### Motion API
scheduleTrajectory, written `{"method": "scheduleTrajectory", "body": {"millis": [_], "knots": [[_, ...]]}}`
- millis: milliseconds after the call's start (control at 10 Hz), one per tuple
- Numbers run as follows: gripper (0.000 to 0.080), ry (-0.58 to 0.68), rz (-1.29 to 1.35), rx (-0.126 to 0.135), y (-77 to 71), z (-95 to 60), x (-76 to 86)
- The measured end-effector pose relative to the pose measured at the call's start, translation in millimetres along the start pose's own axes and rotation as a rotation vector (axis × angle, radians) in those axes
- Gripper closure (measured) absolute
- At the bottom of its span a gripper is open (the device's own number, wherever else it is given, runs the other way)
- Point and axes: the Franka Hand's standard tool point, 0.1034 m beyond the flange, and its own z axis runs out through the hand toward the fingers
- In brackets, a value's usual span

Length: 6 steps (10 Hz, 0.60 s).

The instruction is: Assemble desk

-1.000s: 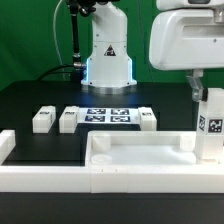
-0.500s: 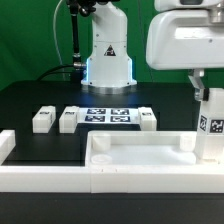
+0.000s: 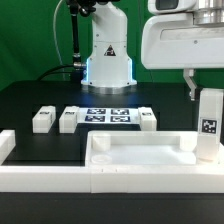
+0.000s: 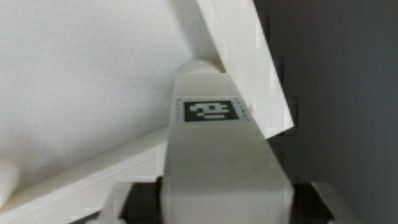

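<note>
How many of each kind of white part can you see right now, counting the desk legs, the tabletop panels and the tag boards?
White plastic square-section block legs: 4, one of them upright in the claw
Wide white rimmed rectangular tabletop panel: 1
Thin flat white marker board: 1
Total: 6

Smooth matt plastic leg (image 3: 208, 125), tabletop (image 3: 140, 143)

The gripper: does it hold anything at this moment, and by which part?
The gripper holds a white desk leg by its upper end; the leg stands upright at the tabletop corner.
</note>
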Motion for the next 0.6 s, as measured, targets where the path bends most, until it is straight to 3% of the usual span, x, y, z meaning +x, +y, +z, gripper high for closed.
{"method": "scheduleTrajectory", "body": {"millis": [300, 600], "knots": [[0.0510, -0.005, 0.196, 0.006, 1.6, 0.2, 0.8], [0.0510, -0.023, 0.563, 0.041, 5.3, 0.3, -2.6]]}}
